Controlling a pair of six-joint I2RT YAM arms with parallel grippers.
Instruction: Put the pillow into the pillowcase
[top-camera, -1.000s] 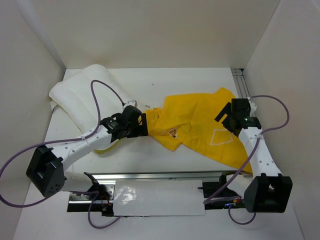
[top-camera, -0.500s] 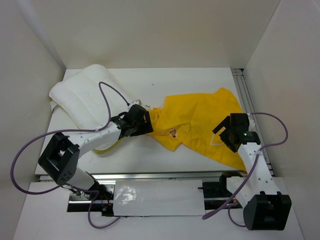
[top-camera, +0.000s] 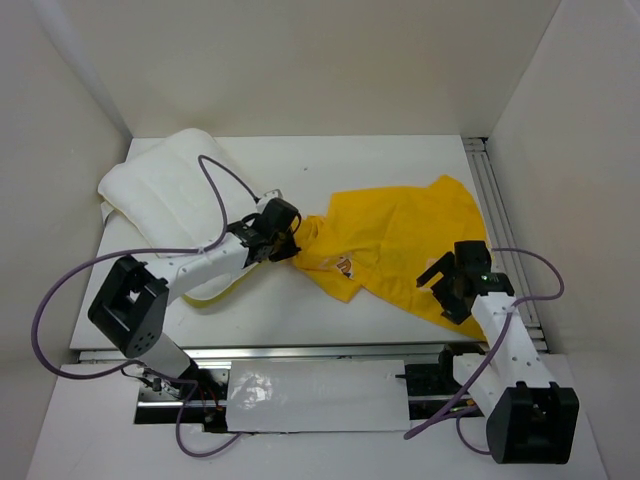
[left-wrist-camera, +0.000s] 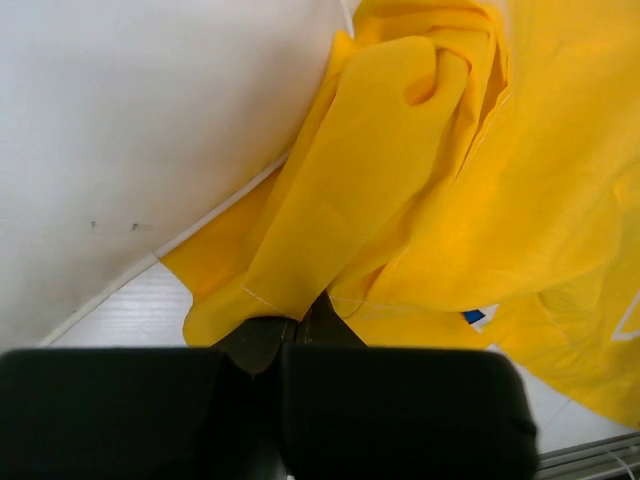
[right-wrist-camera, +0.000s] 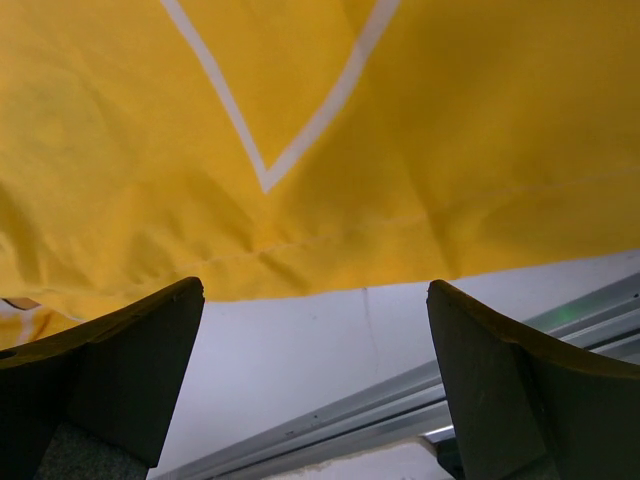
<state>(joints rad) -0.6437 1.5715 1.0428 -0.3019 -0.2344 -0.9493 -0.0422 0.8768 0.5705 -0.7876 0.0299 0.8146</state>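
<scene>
The white pillow (top-camera: 165, 190) lies at the table's far left corner. The yellow pillowcase (top-camera: 400, 240) is spread crumpled right of centre. My left gripper (top-camera: 290, 238) is at the pillowcase's left end. In the left wrist view it (left-wrist-camera: 297, 325) is shut, with a fold of the yellow pillowcase (left-wrist-camera: 400, 180) pinched between the tips. My right gripper (top-camera: 448, 290) hovers at the pillowcase's near right edge. In the right wrist view it (right-wrist-camera: 315, 290) stands wide open, the pillowcase (right-wrist-camera: 320, 120) hem just ahead of its fingertips and bare table between them.
An aluminium rail (top-camera: 490, 190) runs along the table's right side and shows below the right gripper (right-wrist-camera: 400, 410). A front rail with a clear plastic sheet (top-camera: 310, 395) lies between the arm bases. White walls close in the left, back and right.
My left gripper reached onto the pillowcase's left end and shut on the fabric. My right gripper drew back toward the near edge, staying open.
</scene>
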